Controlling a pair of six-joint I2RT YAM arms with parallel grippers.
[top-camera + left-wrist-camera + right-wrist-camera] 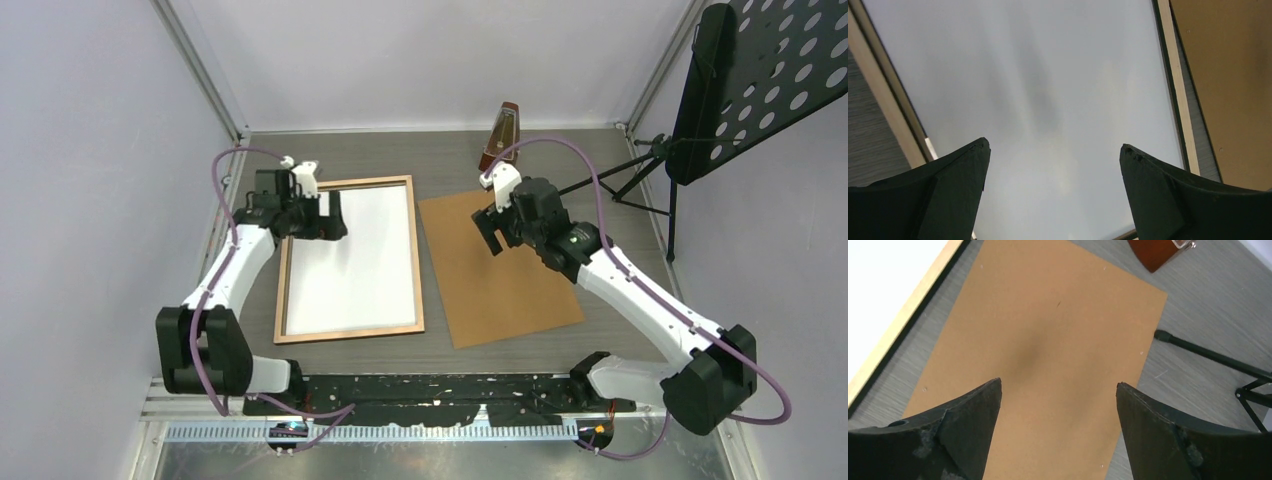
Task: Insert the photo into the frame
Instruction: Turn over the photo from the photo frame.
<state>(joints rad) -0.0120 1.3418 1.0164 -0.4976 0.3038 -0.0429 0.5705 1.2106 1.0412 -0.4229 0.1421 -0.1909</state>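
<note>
A: Your left gripper [335, 215] hung over the far left corner of the frame [350, 333], jaws spread wide with nothing between them.

B: Agreed. From your left wrist camera, that gripper [1054, 147] had only flat white showing in the gap between its two dark fingers, and neither finger pressed on an edge.

A: That white was the photo [360, 260], lying picture side down with its plain reverse up. It sat inside the frame and filled the opening up to the light wood border on every side you could see.

B: The frame itself lay flat on the grey table [560, 160], rear face up, left of centre. In the left wrist view its pale border [1178, 100] ran beside the photo [1048, 75].

A: Your right gripper [495, 230] was parted too, and it carried nothing. It hovered above the far end of the brown backing sheet [500, 290].

B: Yes, the right wrist view showed the right gripper [1058, 385] with the backing sheet [1048, 315] lying bare below the gap. The fingertips did not touch it, you could have told from there.

A: The sheet lay just right of the frame, skewed, with a strip of table between them. A metronome [500, 140] stood near the sheet's far corner, and a black music stand [760, 80] stood at your right.
</note>
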